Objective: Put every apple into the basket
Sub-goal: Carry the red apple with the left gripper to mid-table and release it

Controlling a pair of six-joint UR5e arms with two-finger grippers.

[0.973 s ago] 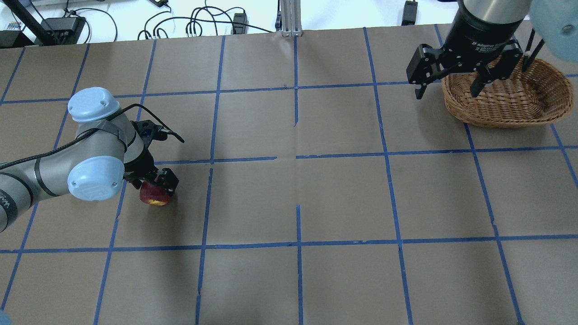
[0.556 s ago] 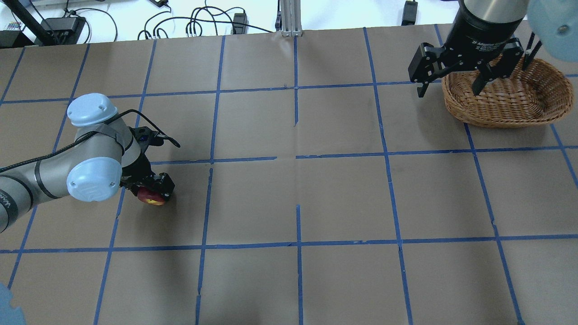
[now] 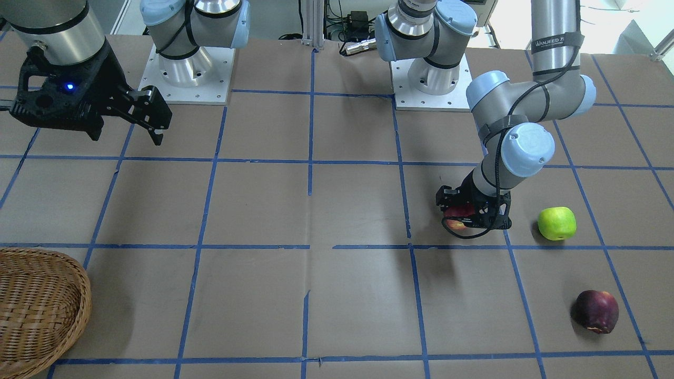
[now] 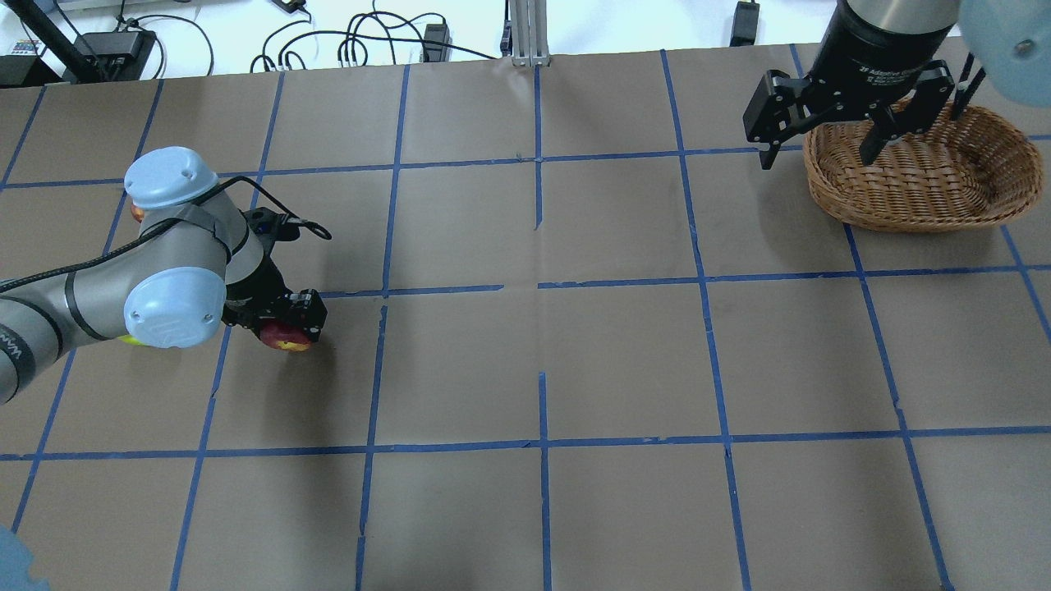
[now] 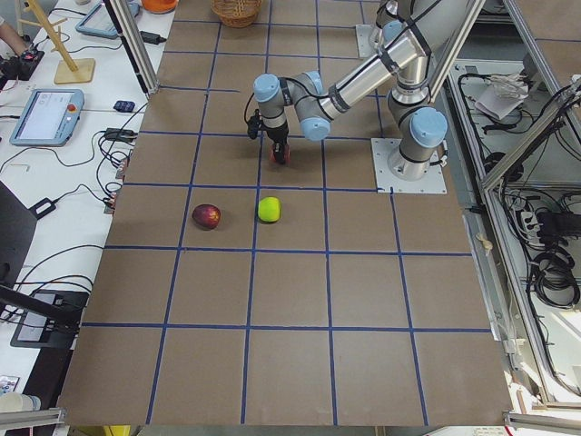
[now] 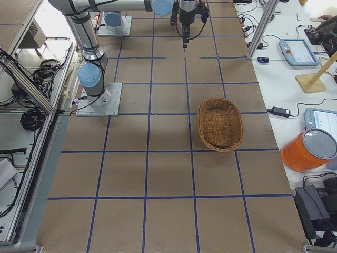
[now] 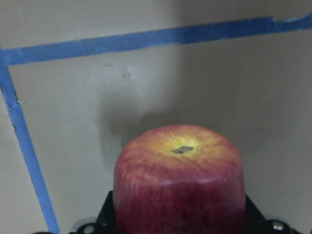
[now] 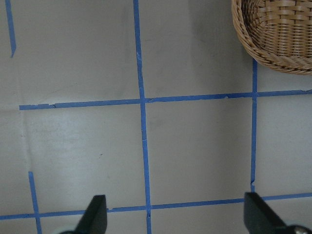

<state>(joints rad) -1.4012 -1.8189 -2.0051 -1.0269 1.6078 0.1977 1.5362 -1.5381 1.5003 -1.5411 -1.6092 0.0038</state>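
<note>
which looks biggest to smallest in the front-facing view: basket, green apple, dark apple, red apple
1. basket: largest, though cut off by the frame edge.
2. dark apple and green apple: alike; the dark one is nearer the camera, so unranked.
3. red apple: smallest showing, partly hidden.

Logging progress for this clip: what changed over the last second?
The left gripper, now just closed on the red apple, shifted it slightly up the overhead view. The right gripper, open, drifted a little the same way beside the basket. The basket stayed put.
</note>
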